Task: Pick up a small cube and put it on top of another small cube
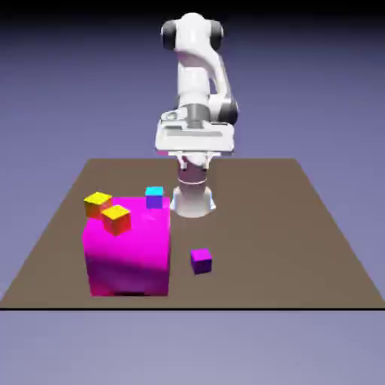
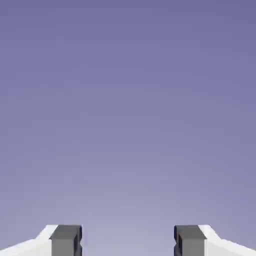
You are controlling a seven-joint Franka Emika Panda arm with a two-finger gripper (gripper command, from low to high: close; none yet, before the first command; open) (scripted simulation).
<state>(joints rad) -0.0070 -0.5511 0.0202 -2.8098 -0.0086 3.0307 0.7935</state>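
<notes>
The small cube, magenta on top with purple sides, lies alone on the brown table, just to the exterior view's right of the large magenta block. My gripper hangs high above the table's far part, well away from every cube. In the hand view the gripper is open: the grey fingertips stand far apart with only the blue-violet backdrop between them. No cube shows in that view.
A cyan-topped purple cube sits at the large block's far top edge. Two yellow-topped orange cubes rest on the block's top left. The robot's base stands behind the block.
</notes>
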